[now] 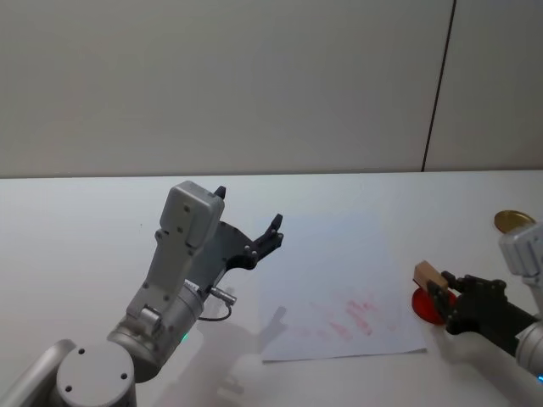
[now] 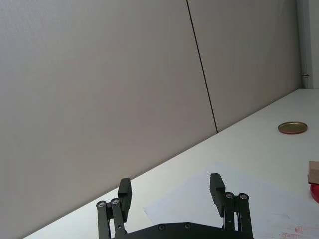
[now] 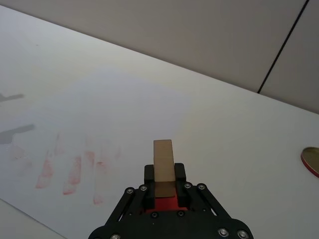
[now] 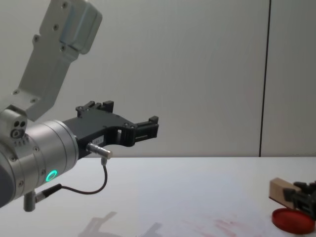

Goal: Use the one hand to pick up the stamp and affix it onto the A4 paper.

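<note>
The pale wooden stamp (image 1: 428, 275) (image 3: 163, 159) (image 4: 281, 191) sits between the fingers of my right gripper (image 1: 439, 292) (image 3: 164, 181), which is shut on it. It is held tilted just over a flat red disc (image 1: 422, 307) (image 4: 292, 220) on the table, right of the A4 paper (image 1: 339, 288) (image 3: 99, 114). The white sheet lies flat and carries smudged red marks near its front right. My left gripper (image 1: 249, 208) (image 2: 170, 184) (image 4: 129, 112) hangs open high above the sheet's left edge, holding nothing.
A round gold lid (image 1: 514, 221) (image 2: 292, 128) lies on the white table at the far right. A plain wall with a dark vertical seam stands behind the table. The left arm's shadow falls on the table by the paper's front left corner.
</note>
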Tool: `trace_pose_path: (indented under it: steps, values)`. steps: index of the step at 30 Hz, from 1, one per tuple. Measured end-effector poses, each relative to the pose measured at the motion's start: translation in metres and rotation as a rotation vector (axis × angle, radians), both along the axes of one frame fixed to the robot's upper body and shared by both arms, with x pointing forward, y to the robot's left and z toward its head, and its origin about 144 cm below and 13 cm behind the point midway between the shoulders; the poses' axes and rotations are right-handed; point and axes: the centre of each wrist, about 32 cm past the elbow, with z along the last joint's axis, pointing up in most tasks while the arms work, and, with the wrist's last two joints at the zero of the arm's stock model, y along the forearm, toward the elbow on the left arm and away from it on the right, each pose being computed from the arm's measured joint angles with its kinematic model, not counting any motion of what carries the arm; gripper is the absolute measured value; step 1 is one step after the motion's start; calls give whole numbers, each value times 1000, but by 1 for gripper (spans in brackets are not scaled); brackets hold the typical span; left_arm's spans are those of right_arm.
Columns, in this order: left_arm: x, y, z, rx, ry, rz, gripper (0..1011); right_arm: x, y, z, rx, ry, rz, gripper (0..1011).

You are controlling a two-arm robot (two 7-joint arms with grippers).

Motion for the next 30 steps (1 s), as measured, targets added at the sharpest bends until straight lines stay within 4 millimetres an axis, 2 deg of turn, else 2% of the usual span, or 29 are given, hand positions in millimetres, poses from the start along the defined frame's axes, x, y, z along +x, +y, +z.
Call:
trace_pose_path:
  steps: [12,30]
  values:
    - [0,0,0,0,0,0,993,9,18,9,37,-21,79,214]
    - [0,0,0,0,0,0,993,26,33,-4,29,59,109,216]
